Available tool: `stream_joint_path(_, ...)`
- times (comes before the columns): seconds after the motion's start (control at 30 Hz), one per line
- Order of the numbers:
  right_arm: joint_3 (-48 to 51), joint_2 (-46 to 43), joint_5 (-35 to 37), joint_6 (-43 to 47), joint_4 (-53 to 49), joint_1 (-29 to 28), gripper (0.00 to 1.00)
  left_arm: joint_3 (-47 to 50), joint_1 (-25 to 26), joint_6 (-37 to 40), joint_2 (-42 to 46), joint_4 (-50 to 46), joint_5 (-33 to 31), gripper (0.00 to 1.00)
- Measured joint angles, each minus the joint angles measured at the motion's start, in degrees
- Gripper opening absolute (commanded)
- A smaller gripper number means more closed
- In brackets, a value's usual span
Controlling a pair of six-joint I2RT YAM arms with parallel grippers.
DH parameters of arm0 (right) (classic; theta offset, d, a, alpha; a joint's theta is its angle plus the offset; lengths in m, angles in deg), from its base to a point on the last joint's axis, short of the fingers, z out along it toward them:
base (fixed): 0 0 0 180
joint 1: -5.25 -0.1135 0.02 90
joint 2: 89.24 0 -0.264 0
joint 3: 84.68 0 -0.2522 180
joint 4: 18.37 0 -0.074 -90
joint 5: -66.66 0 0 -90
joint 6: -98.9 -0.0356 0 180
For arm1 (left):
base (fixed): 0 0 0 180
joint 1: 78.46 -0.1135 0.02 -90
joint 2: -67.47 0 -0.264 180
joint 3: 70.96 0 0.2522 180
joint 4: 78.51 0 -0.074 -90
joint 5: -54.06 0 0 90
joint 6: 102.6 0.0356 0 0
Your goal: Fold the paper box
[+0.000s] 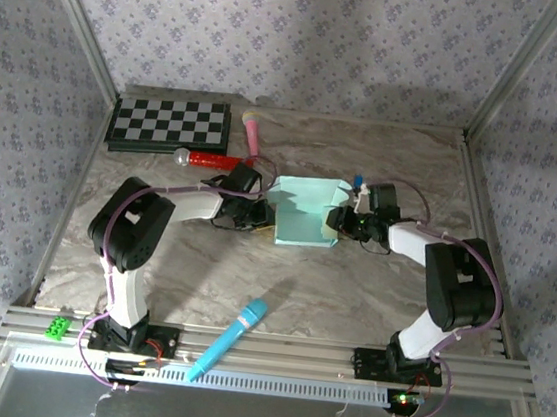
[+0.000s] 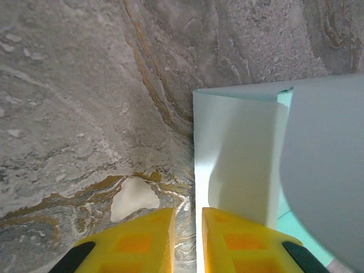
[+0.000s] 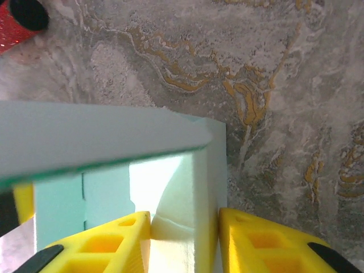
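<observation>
The paper box, pale mint-blue card with its walls partly raised, sits mid-table between both arms. My left gripper is at its left side. In the left wrist view the yellow jaws of this gripper stand narrowly apart astride the box's left wall. The card lies against the right finger, and a sliver of table shows beside the left one. My right gripper is at the box's right side. In the right wrist view both fingers of that gripper stand apart astride a folded wall.
A chessboard lies at the back left, with a red microphone and a pink stick beside it. A bright blue microphone lies near the front rail. A green block sits at the front left. Frame posts and patterned walls enclose the table.
</observation>
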Motion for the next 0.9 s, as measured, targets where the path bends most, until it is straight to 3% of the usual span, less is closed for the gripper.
stream_joint_path(0.37,-5.57,1.33,12.81,5.18,-10.32,-4.74,0.36,0.0,1.25,-0.63,0.0,-0.04,-0.22,0.19)
stream_joint_path(0.53,-7.15,1.38,17.07,6.45,-13.14,-6.27,0.28,0.02,1.42,-0.66,0.0,-0.02,-0.24,0.2)
stream_joint_path(0.9,-11.04,3.34,26.16,8.2,-17.42,-10.08,0.18,1.64,1.46,0.04,2.78,-0.68,-4.48,0.38)
